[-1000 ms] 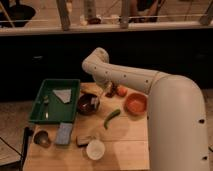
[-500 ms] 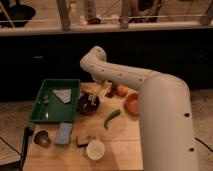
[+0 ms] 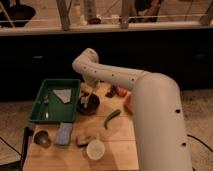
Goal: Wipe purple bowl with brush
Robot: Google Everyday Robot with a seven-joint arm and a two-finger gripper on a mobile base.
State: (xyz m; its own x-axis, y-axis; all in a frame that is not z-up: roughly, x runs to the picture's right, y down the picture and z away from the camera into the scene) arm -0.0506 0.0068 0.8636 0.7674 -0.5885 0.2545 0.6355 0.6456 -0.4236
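Note:
The purple bowl [image 3: 90, 105] sits on the wooden table [image 3: 117, 142], just right of the green tray. It is dark and glossy. My gripper [image 3: 91, 90] hangs over the bowl's far rim, at the end of the white arm that bends at its elbow [image 3: 85, 62]. It is shut on the brush [image 3: 87, 100]. The brush's pale handle slants down and to the left, with the head inside the bowl. The gripper partly hides the bowl's far side.
A green tray [image 3: 40, 107] with a grey cloth stands on the left. A long green vegetable [image 3: 111, 118] lies right of the bowl. A white cup [image 3: 95, 148], a blue sponge [image 3: 64, 133] and a small metal cup [image 3: 41, 138] stand near the front. My arm mostly hides the orange bowl [image 3: 127, 103].
My arm has swung further across the right of the view and now covers most of the orange bowl. The gripper with the brush stays over the purple bowl, shifted slightly.

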